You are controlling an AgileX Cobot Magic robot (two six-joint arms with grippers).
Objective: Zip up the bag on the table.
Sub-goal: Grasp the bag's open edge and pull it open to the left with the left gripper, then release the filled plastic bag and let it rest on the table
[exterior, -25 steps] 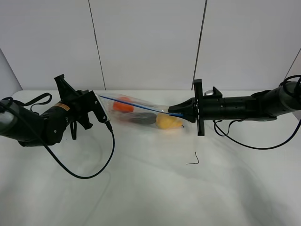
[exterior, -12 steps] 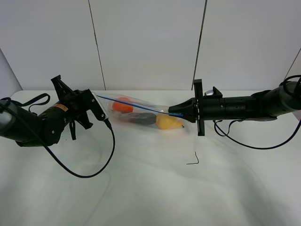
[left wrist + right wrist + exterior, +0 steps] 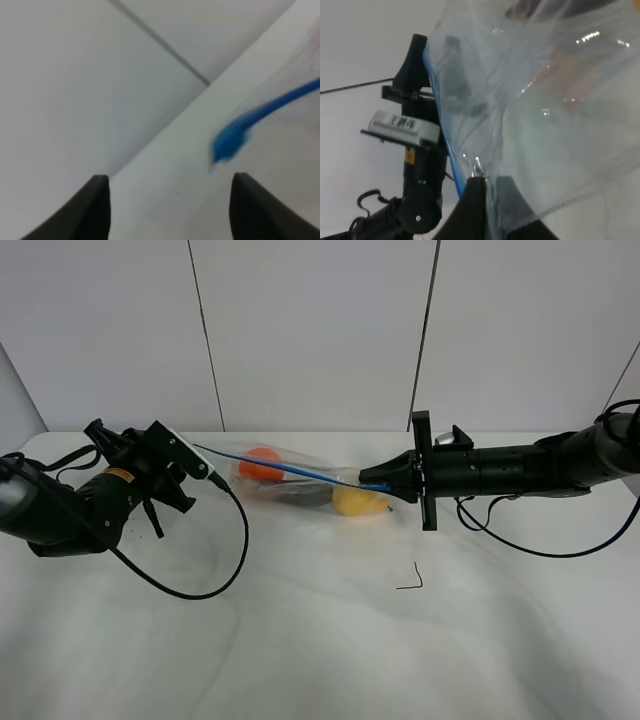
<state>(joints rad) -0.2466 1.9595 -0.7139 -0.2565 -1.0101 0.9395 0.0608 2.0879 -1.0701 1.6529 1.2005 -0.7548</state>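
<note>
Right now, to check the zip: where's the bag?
High view: the bag is at the table's far middle, between the left gripper and the right gripper.

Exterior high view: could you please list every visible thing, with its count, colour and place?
Clear crinkly plastic zip bag: one, transparent, between the grippers.
Blue zipper strip: one, blue, along the bag's top edge.
Produce pieces: three, orange, dark purple, yellow, inside the bag.
Large flat tabletop: one, white, underneath.
Small bent mark: one, black, mid-table.
Thin cable: one, black, beside left arm.
Left gripper: one, black, jaws open, strip's end ahead.
Right gripper: one, black, jaws shut on bag.
</note>
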